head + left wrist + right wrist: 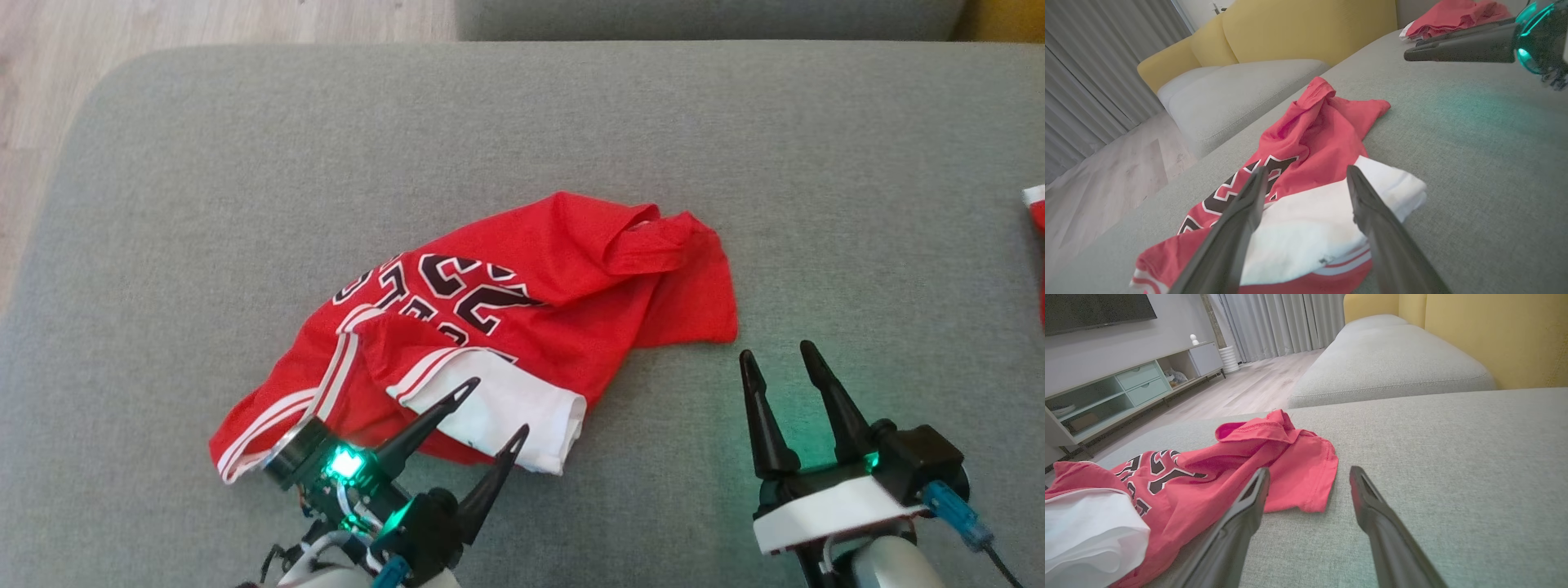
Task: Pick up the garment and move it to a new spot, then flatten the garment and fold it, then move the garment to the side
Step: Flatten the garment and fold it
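Observation:
The garment is a red jersey with black-and-white lettering and a white panel, lying crumpled on the grey cushion. My left gripper hovers over its near white edge, fingers spread apart with nothing between them; in the left wrist view the garment lies just beyond the open left gripper. To the right of the cloth, my right gripper stands open above bare cushion. In the right wrist view the garment spreads to the left of the open right gripper, its red corner close to the left finger.
More red cloth lies at the cushion's right edge, seen as a folded pile in the left wrist view. A second grey cushion and yellow backrest stand behind. Wooden floor lies past the cushion's left edge.

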You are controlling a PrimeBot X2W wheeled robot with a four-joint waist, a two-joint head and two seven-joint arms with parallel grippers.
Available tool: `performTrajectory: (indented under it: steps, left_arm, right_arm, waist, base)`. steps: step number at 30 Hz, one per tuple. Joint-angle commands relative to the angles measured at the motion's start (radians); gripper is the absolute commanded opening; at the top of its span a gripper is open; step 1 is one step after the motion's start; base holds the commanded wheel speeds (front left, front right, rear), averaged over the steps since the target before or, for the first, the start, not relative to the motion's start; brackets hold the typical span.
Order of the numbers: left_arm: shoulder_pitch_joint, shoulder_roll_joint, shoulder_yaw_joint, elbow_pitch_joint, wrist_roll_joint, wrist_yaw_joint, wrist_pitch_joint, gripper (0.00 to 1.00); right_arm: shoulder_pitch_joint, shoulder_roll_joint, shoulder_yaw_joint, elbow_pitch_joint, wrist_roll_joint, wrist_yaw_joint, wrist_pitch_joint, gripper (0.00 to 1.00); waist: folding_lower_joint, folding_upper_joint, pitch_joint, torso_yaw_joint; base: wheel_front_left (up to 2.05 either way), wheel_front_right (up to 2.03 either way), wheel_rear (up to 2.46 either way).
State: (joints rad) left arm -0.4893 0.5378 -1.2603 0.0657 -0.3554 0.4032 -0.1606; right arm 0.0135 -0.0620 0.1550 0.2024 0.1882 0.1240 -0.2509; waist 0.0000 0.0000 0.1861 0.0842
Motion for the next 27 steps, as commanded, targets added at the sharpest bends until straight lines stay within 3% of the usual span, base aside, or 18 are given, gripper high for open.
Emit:
performTrajectory:
  steps: [1,4,10,15,27]
  left_arm:
    - [-0.025,0.021,0.027,-0.014,0.015,0.013,-0.003,1.00]
    - [-0.023,0.031,0.015,-0.007,0.033,0.000,0.014,1.00]
    - [-0.031,0.058,-0.011,-0.027,0.132,-0.076,0.095,1.00]
    - [-0.030,0.076,-0.015,-0.016,0.174,-0.103,0.163,1.00]
    - [-0.003,0.184,0.000,-0.050,0.185,-0.054,0.221,1.00]
  right_arm:
    - [0.000,-0.005,0.022,-0.025,0.007,0.007,-0.011,1.00]
    - [0.004,0.000,0.029,-0.022,0.009,0.007,-0.011,1.00]
    - [-0.004,0.005,0.032,-0.025,0.011,0.007,-0.011,1.00]
    - [-0.010,0.005,0.031,-0.024,0.010,0.007,-0.011,1.00]
    - [0.000,0.006,0.032,-0.021,0.012,0.007,-0.011,1.00]
  waist:
    - [0.0000,0.0000,-0.008,-0.008]
    - [0.0000,0.0000,-0.017,-0.019]
    - [0.0000,0.0000,-0.016,-0.030]
    - [0.0000,0.0000,-0.012,-0.039]
    - [0.0000,0.0000,-0.014,-0.063]
  base:
    - [0.00,0.00,0.00]
    - [0.00,0.00,0.00]
    - [0.00,0.00,0.00]
    - [0.00,0.00,0.00]
    - [0.00,0.00,0.00]
